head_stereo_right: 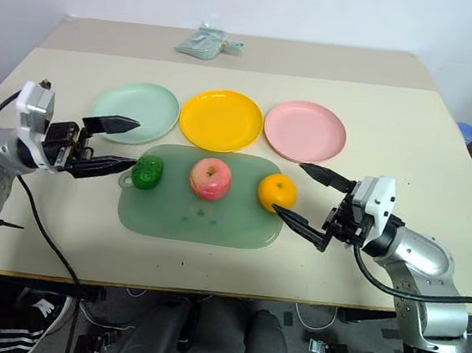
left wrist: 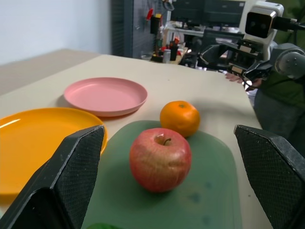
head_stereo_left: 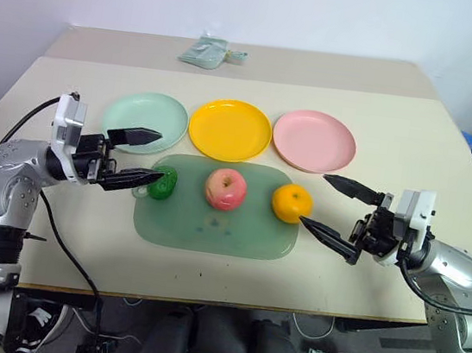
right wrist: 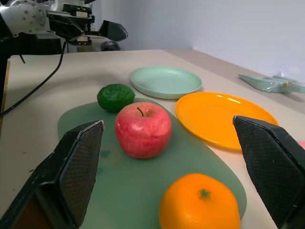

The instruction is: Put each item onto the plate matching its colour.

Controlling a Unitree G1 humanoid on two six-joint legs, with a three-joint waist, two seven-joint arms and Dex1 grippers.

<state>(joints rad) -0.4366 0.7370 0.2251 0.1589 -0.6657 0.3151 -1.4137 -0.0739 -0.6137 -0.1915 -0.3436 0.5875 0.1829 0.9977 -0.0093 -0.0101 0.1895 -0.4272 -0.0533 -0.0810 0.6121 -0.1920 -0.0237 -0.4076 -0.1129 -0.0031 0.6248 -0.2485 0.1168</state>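
A translucent green tray [head_stereo_left: 211, 230] sits on a beige table [head_stereo_left: 414, 148], holding three fruits in a row. The dark green bumpy lump [head_stereo_left: 163, 183] lies at the tray's left end, the pink-red apple [head_stereo_left: 226, 188] in the middle, and the orange [head_stereo_left: 292, 203] at the right end. Beyond the tray, on the far side, stand three bare plates: the mint green plate [head_stereo_left: 144, 116] on the left, the yellow plate [head_stereo_left: 230, 130] in the centre, the pink plate [head_stereo_left: 314, 141] on the right.

The left gripper [head_stereo_left: 138, 158] has its fingers spread wide and grasps nothing; it points level toward the right, its tips just beside the green lump, which lies low, at the bottom edge of its view. The right gripper [head_stereo_left: 329, 208] is likewise spread and empty, pointing left with the orange just beside its fingertips. So each arm is nearest to the fruit at its own end, and the apple lies between them, well apart from both.
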